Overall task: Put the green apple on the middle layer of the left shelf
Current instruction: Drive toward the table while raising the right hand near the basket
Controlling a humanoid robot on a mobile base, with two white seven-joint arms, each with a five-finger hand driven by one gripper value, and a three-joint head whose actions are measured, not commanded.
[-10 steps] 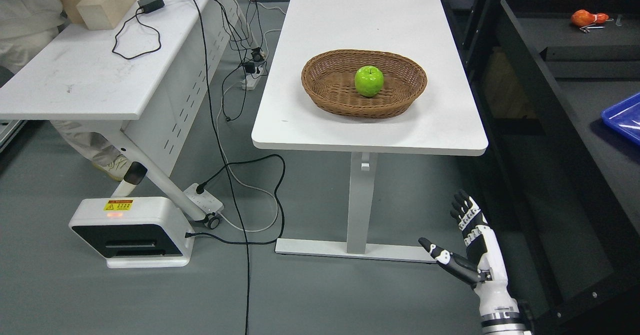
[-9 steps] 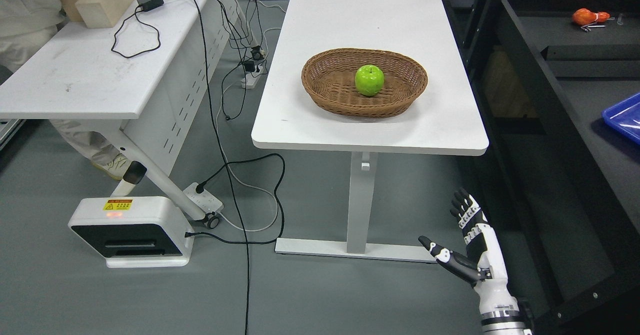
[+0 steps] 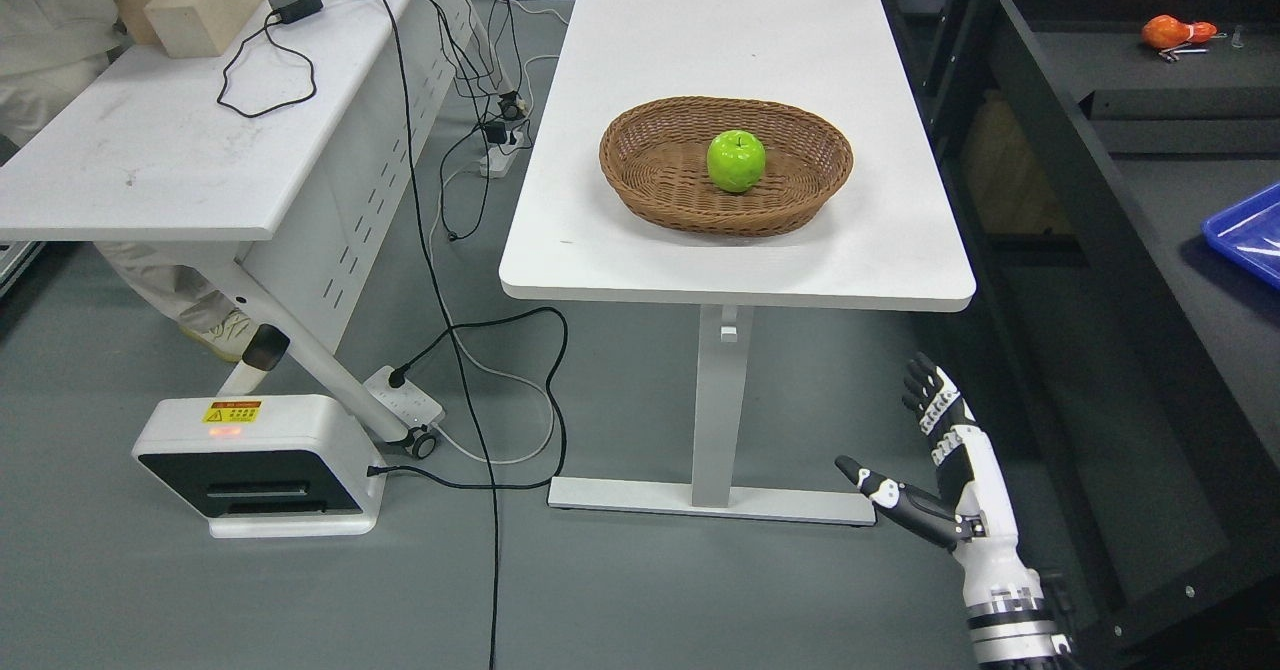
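Near the middle of the white tabletop (image 3: 640, 260) sat a wicker basket (image 3: 660, 185), and the green apple (image 3: 736, 161) lay inside it — upright, stem up. Low at the lower right, the right hand (image 3: 935, 475) hung well below the tabletop edge — fingers spread, holding nothing.

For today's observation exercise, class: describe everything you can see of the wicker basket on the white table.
The wicker basket is a shallow oval bowl of brown woven strands with a thicker braided rim. It sits flat and upright on the white table, toward the near end and away from the edges. Inside it, near the middle, rests a green apple, stem dimple up. Nothing else touches it; the right hand hangs open well below the tabletop.
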